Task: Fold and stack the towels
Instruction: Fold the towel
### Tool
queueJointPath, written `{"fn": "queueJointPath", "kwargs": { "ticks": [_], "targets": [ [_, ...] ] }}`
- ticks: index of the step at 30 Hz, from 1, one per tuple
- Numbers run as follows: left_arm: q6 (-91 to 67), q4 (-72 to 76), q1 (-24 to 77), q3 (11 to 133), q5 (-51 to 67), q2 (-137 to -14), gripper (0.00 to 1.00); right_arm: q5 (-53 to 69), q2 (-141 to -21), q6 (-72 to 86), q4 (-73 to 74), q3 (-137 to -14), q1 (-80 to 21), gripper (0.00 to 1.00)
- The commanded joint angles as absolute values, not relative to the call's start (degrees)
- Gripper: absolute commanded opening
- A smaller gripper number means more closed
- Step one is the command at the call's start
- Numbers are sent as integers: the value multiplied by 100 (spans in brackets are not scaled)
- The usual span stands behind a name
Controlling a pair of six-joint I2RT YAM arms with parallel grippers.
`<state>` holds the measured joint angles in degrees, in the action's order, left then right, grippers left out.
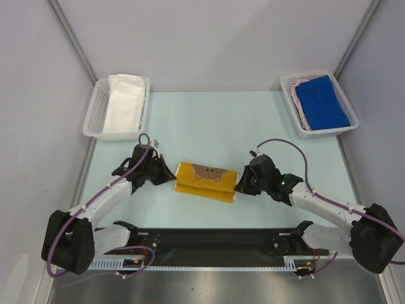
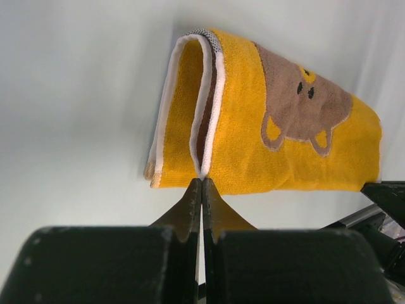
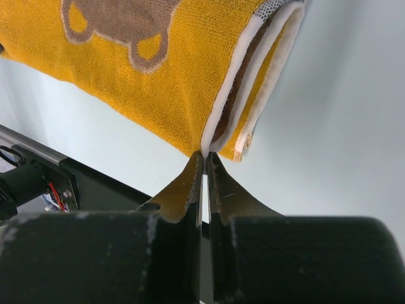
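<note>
A yellow-orange towel with a brown bear (image 1: 205,180) lies folded in the middle of the table. My left gripper (image 1: 169,177) is at its left end and my right gripper (image 1: 238,187) at its right end. In the left wrist view the left gripper (image 2: 202,180) is shut, pinching the white hem where the bear towel's (image 2: 253,145) layers meet. The right wrist view shows the right gripper (image 3: 204,154) shut on the white hem at the bear towel's (image 3: 158,82) other end. A white towel (image 1: 123,101) lies in the left basket. A blue towel (image 1: 321,101) rests on a pinkish one (image 1: 297,104) in the right basket.
A white mesh basket (image 1: 95,114) stands at the back left and another (image 1: 347,101) at the back right. A black rail (image 1: 215,244) runs along the near edge between the arm bases. Grey walls close in the sides and back.
</note>
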<state>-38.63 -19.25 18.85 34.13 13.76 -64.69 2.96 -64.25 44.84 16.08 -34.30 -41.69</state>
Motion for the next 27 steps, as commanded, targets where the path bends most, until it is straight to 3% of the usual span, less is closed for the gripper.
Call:
{"fn": "queueJointPath", "kwargs": {
  "ticks": [1, 27],
  "targets": [
    [-3955, -1960, 1907, 3349, 1398, -6267, 0, 202, -6284, 4570, 1626, -3366, -4236, 0],
    [-4113, -1732, 1890, 2997, 1494, -6372, 0, 176, -6354, 4799, 1354, -3006, -4491, 0]
  ]
}}
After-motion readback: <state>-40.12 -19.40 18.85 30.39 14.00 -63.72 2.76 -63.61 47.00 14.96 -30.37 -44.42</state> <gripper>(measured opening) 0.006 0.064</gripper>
